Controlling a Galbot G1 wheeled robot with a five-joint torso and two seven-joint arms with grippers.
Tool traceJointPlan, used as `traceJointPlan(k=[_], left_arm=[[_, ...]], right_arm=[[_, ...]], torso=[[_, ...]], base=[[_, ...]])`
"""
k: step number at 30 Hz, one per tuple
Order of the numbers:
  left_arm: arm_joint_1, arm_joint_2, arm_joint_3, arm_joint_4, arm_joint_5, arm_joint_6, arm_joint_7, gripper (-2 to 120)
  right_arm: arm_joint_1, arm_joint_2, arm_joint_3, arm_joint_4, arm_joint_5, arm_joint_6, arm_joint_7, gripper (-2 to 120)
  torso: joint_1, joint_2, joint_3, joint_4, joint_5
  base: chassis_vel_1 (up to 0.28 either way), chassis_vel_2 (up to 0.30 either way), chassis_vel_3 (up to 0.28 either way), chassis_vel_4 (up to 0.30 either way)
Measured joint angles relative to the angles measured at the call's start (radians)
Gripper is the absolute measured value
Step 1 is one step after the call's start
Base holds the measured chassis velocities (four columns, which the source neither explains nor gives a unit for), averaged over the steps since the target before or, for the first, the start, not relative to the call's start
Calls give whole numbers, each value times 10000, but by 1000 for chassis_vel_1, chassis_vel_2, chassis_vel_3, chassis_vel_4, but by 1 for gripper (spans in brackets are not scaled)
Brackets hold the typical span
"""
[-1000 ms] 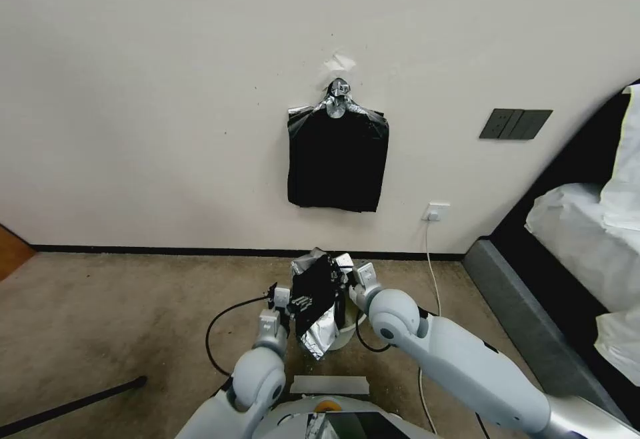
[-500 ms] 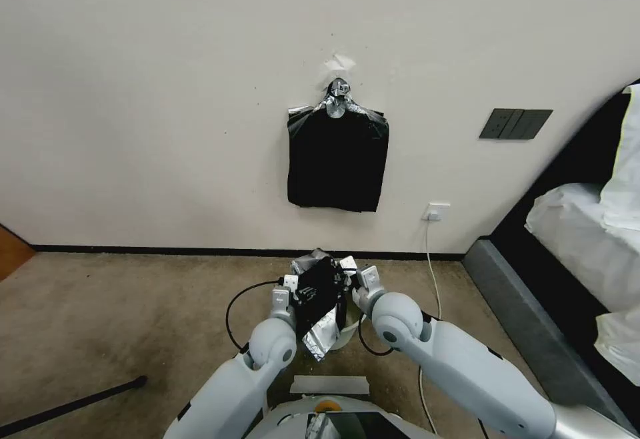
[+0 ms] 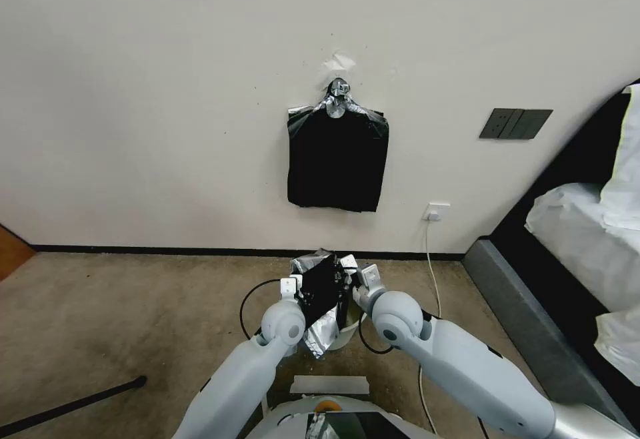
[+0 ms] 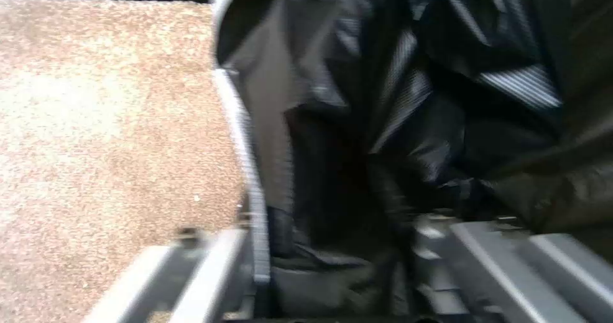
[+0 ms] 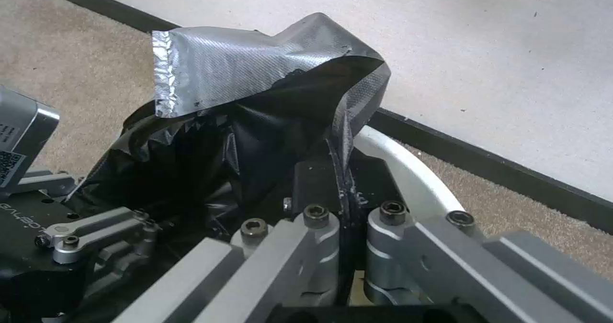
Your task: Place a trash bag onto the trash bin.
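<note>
While both arms crowd the same spot low by the wall, the right gripper [image 5: 345, 246] has its fingers pressed together on a thin edge of the glossy, crinkly black plastic trash bag [image 5: 255, 136], just inside the rim of the round cream-white plastic trash bin [image 5: 409, 170]. The left gripper [image 4: 332, 256] is closing and nearly shut, one pale metal finger [image 4: 198, 265] outside the film by the carpet and the other against the dark folds, with a layer of the bag running between them; whether it grips is hard to tell.

From the head camera the bag [image 3: 325, 292] rises between the two wrists and drapes over the bin [image 3: 349, 337], hiding most of it; only a curve of rim and wall shows. A silvery, ribbed flap of the bag stands up towards the white wall.

Brown short-pile carpet [image 3: 133, 312] lies open to the left, and a black skirting line marks the wall's foot close behind the bin. A flat bundle of black bags [image 3: 337, 159] hangs above on the wall, and a grey bed frame [image 3: 520, 319] closes in the right side.
</note>
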Motion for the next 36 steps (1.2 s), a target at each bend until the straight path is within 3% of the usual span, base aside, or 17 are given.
traceJointPlan(k=[4,12,18,22,24,29,30,31,32,33,34,36], left_arm=[[87,5,-94,-60,-123,-160,-49,5],[263,-25,-155,-138,-77,-318,-87,3],[588,122,-344,-297,-77,-1006,96,3],[936,385,-518,-648,47,-1597,884,3],[1257,647,-639,-994,621,-2020,1912,3],[1488,814,-704,-1232,1227,-2313,2635,3],[1830,1064,-850,-1540,2156,-2640,3576,3],[1830,1064,-850,-1540,2156,-2640,3576,3],[1958,1149,-917,-1641,2455,-2752,3917,3],[2298,1393,-1127,-1938,3063,-3095,4734,3],[2298,1393,-1127,-1938,3063,-3095,4734,3],[2640,1670,-1402,-2258,3568,-3542,5534,3]], right_arm=[[-53,6,-1,-58,-9,34,-12,0],[-108,9,-7,-68,-30,126,-15,0],[-506,-52,231,-60,-732,570,-304,0],[-505,-295,313,-57,-1556,1223,-878,0],[-264,-501,324,-95,-2116,1605,-1198,0],[-7,-672,323,-155,-2349,1779,-1400,0],[398,-958,281,-216,-2524,1892,-1603,0],[398,-958,281,-216,-2524,1892,-1603,0],[572,-1091,250,-239,-2536,1908,-1650,0],[952,-1452,166,-293,-2535,1918,-1708,0],[952,-1452,166,-293,-2535,1918,-1708,0],[1283,-1966,77,-305,-2417,1919,-1807,0]], torso=[[0,0,0,-3,-4],[0,0,0,-1,-3],[0,0,0,-2,0],[0,-1,0,0,0],[0,0,0,0,0],[0,0,0,-1,-1],[0,0,0,0,1],[0,0,0,0,1],[0,0,0,1,-1],[0,0,0,2,-1],[0,0,0,2,-1],[0,0,0,-1,0]], base=[[0,0,0,0],[0,0,0,0],[0,0,0,0],[0,0,0,0],[0,0,0,0],[0,0,0,0],[0,0,0,0],[0,0,0,0],[0,0,0,0],[0,0,0,0],[0,0,0,0],[0,0,0,0]])
